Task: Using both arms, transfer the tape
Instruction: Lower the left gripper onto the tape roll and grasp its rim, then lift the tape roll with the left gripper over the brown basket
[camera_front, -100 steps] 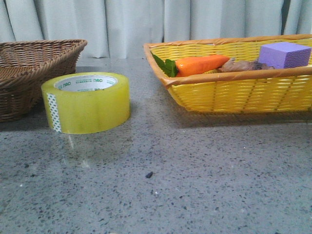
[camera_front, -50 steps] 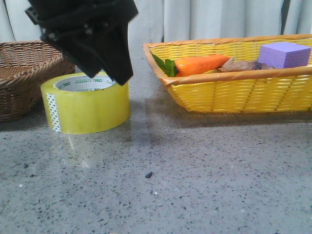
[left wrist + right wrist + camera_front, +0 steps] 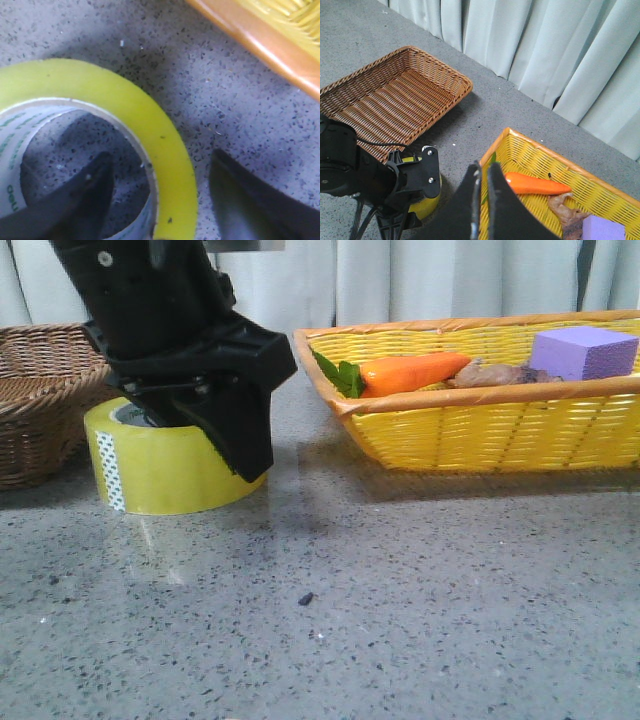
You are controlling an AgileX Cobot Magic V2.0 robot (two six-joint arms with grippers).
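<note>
The yellow tape roll (image 3: 150, 468) lies flat on the grey table, left of centre. My left gripper (image 3: 205, 435) is down over it and open. In the left wrist view the left gripper (image 3: 161, 159) straddles the wall of the tape (image 3: 100, 87): one finger sits inside the white core and the other outside the roll, neither pressing on it. My right gripper (image 3: 484, 169) is shut and empty, high above the table, out of the front view. From there the tape (image 3: 427, 206) shows partly hidden under the left arm (image 3: 395, 180).
A brown wicker basket (image 3: 40, 390) stands just left of the tape. A yellow basket (image 3: 480, 435) at the right holds a carrot (image 3: 415, 370), a purple foam cube (image 3: 585, 352) and a brown item. A curtain hangs behind.
My left gripper came into view from above and lowered onto the tape, its fingers now either side of the roll's wall. The tape has not moved.
</note>
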